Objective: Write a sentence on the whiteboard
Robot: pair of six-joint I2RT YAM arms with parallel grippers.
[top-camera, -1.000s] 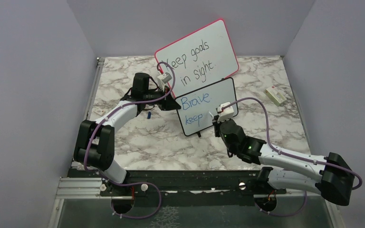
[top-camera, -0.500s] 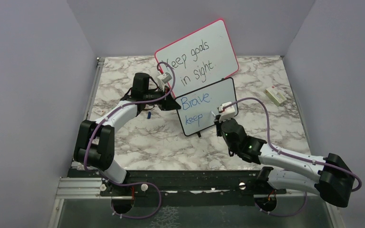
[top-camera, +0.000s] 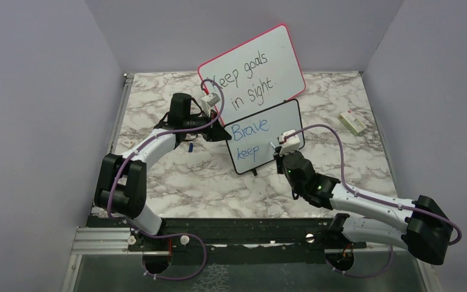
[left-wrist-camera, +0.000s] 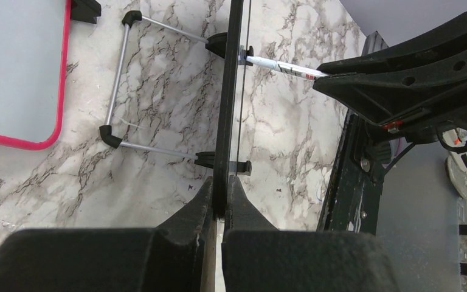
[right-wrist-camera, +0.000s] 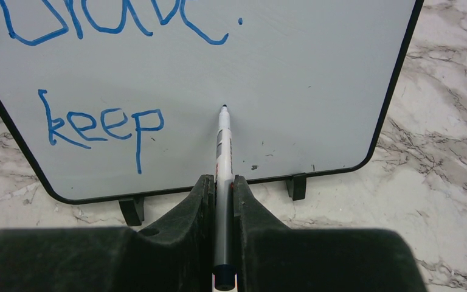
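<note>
The black-framed whiteboard stands upright on little feet mid-table. My left gripper is shut on its left edge, and in the left wrist view the frame runs edge-on between the jaws of that gripper. The sentence reads "Brave." in blue with "keep" below it. My right gripper is shut on a white marker. The marker's tip meets the board to the right of "keep". The marker also shows from the side in the left wrist view.
A larger pink-framed board with black writing leans behind the whiteboard. A small white block lies at the right of the marble table. A small blue piece lies under the left arm. Grey walls close in three sides.
My right arm has shifted slightly to the right with the marker. The left arm and the whiteboard have not moved, and no new stroke shows.
</note>
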